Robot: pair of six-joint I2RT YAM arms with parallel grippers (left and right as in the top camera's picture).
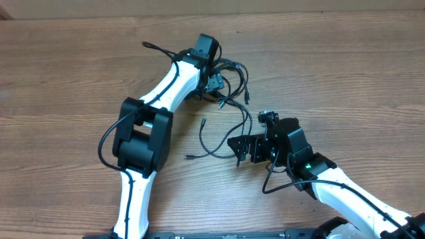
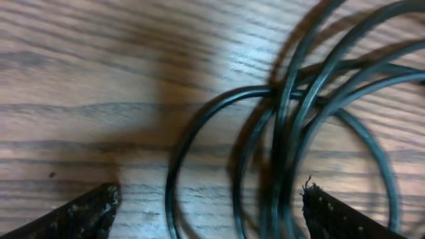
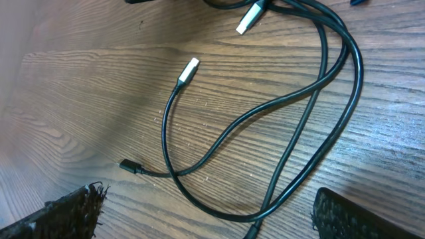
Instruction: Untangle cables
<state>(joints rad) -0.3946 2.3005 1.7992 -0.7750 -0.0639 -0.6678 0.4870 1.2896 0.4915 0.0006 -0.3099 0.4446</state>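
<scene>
On the table (image 1: 66, 79), thin black cables (image 2: 282, 153) lie looped and crossed; left end effector (image 2: 209, 196) and right end effector (image 3: 209, 196) open.

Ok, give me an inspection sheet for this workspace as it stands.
Surface: wood-grain table.
Job's things: black cables, with loops crossing in a tangle at the left gripper; looser strands with silver plugs lie ahead of the right gripper.
Clutter: nothing seen.
Grippers: left gripper open, low over the tangle; right gripper open, holding nothing.
Cables: arm wires loop off both arms.
Surroundings: dark bar along the near edge.
</scene>
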